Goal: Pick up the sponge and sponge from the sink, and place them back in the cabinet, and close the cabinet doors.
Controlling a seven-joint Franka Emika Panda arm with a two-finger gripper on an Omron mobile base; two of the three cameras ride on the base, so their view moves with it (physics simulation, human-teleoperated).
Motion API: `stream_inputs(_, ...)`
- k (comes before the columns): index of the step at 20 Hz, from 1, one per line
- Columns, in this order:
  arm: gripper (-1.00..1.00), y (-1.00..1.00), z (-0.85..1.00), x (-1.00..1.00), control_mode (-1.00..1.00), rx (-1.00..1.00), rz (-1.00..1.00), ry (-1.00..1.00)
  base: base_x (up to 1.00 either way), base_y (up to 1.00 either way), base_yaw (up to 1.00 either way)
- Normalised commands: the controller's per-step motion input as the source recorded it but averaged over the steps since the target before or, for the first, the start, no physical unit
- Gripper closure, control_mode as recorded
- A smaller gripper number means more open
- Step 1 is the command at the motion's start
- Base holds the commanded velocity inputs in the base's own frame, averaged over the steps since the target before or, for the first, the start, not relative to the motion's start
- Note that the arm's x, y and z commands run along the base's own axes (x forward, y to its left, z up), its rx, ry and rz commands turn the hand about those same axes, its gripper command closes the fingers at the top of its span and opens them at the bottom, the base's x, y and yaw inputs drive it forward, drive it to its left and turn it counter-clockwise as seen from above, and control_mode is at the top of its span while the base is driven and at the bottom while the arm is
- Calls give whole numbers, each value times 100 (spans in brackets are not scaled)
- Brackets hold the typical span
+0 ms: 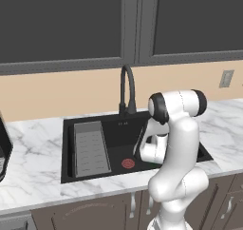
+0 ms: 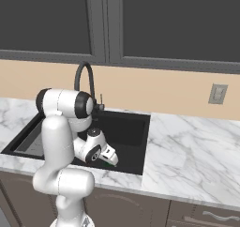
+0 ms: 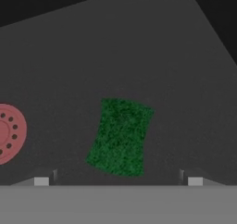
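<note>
The robot's two-finger hand (image 3: 118, 181) is lowered into the black rectangular sink (image 1: 95, 121) set in the white marble table (image 1: 33, 162), its fingers spread wide and empty. In the hand view, one flat green-topped sponge (image 3: 120, 136) lies on the sink floor just ahead of the two fingertips and midway between them, not yet touched; its long side runs roughly from 12 to 6 o'clock. The round red drain disc (image 3: 8, 133) sits at about 9 o'clock from the sponge, apart from it.

The sponge is thin and lies flat, so the likely failure is fingers stopping too high and closing on nothing. Too deep a descent would jam the tips on the sink floor. An off-centre close could push the sponge sideways toward the drain.
</note>
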Motion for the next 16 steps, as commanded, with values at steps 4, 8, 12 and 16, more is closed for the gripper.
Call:
stream_inputs(4,-100,3,0,5,-100,0,0,0,0,0,0)
stream_inputs(8,-100,1,0,6,-100,0,0,0,0,0,0)
stream_inputs(12,-100,0,-4,5,-100,0,0,0,0,0,0)
stream_inputs(16,-100,0,-11,5,-100,0,0,0,0,0,0)
